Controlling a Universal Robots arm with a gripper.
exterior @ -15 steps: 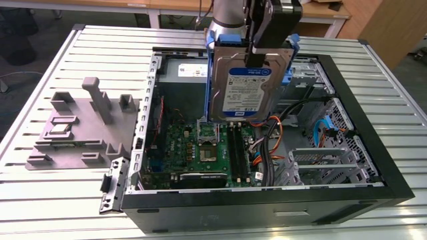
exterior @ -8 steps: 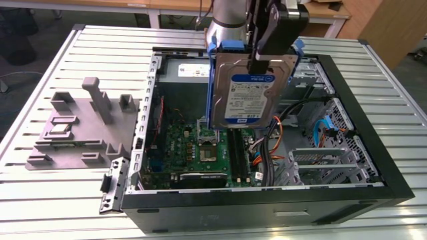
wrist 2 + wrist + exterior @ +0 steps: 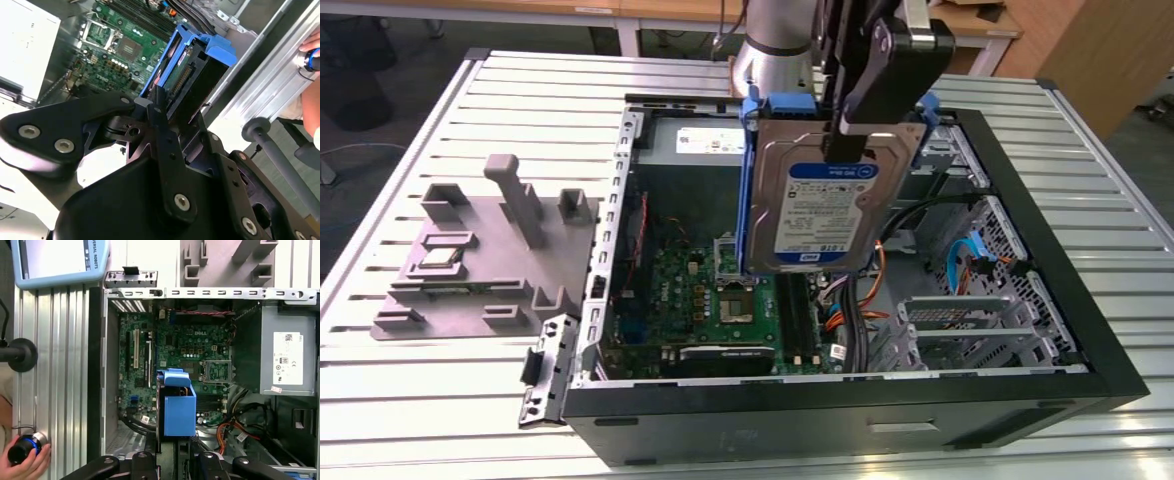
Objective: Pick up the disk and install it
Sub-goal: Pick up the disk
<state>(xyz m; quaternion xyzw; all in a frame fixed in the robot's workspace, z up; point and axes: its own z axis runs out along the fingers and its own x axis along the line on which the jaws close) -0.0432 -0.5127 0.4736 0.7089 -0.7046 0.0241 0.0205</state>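
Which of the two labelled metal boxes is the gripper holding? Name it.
The disk, blue-framed, clamped by the gripper and hanging upright over the open case; the grey power supply sits inside the case.

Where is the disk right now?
In the exterior view, the disk hangs upright, clamped in the gripper, above the open computer case, over its motherboard.

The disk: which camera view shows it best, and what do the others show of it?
The exterior view: the disk hangs in the gripper, labelled face showing. The second wrist view shows its connector edge; the first wrist view, its blue carrier end-on.
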